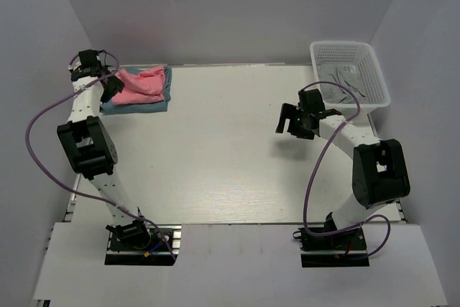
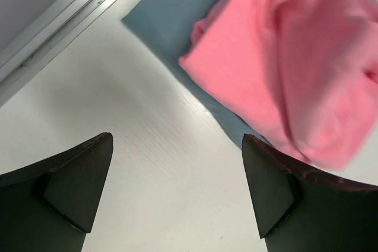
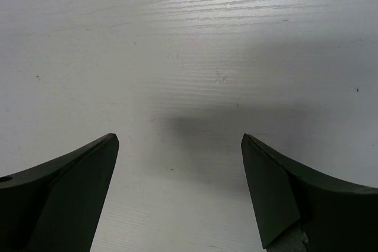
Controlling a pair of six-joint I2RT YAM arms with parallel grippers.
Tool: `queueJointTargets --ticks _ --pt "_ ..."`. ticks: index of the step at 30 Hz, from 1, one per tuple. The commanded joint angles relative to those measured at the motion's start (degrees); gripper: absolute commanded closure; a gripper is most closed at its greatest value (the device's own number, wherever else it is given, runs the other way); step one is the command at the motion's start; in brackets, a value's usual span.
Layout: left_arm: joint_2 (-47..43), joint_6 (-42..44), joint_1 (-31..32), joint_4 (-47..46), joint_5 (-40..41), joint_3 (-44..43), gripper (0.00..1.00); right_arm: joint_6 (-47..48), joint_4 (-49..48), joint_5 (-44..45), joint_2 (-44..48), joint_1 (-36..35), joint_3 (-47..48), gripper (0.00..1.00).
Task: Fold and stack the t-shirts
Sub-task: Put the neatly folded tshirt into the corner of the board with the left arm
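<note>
The salmon pink t-shirt (image 1: 140, 84) lies folded on top of the folded teal-blue t-shirt (image 1: 136, 106) at the table's far left corner. Both show in the left wrist view, pink (image 2: 295, 69) over blue (image 2: 171, 16). My left gripper (image 1: 109, 90) is open and empty just left of the stack, its jaws over bare table (image 2: 177, 146). My right gripper (image 1: 291, 121) is open and empty over bare table (image 3: 180, 140), right of the middle, near the basket.
A white plastic basket (image 1: 374, 70) stands at the far right corner with grey cloth (image 1: 345, 80) inside. A metal rail (image 2: 65, 19) runs along the table edge beside the stack. White walls enclose the table on three sides.
</note>
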State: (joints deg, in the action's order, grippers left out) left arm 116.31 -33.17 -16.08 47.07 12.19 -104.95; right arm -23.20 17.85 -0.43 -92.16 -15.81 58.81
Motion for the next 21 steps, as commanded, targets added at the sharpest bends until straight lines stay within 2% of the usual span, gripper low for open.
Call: queueJointTargets --ticks 1,2,3,9,12,14,16,17,21 --pt "-12.1 1.1 0.7 -8.4 -4.2 9.1 0.0 1.7 -2.3 -1.9 2.8 0.1 -0.7 0.1" --pt "-13.3 4.1 1.4 -11.5 -11.3 10.8 0.0 1.7 -2.3 -1.8 2.9 0.1 -0.5 0.1" --pt "-13.8 6.2 1.4 -14.3 -14.3 11.8 0.0 1.7 -2.1 -1.6 2.9 0.1 -0.6 0.1" --pt "-4.9 13.4 3.7 -9.4 -25.1 4.5 0.0 1.5 -2.6 -2.0 1.6 0.1 -1.0 0.1" --pt "-1.6 13.4 5.2 -10.9 -26.4 2.9 0.02 1.4 -2.3 -1.6 0.8 0.0 -0.4 0.1" --pt "0.5 13.4 5.9 -10.9 -25.9 0.8 0.11 1.4 -2.2 -1.5 0.7 0.2 -0.4 0.1" --pt "3.6 13.4 6.4 -9.0 -25.4 -3.1 0.26 1.5 -2.5 -1.1 0.5 -0.2 -0.6 0.1" --pt "4.1 12.8 6.9 -9.0 -25.4 -3.7 0.3 1.6 -2.5 -1.2 0.2 0.0 -0.7 0.1" --pt "6.6 11.4 6.9 -9.0 -21.2 -6.8 0.3 1.8 -2.4 -1.3 -0.6 0.1 -0.4 0.1"
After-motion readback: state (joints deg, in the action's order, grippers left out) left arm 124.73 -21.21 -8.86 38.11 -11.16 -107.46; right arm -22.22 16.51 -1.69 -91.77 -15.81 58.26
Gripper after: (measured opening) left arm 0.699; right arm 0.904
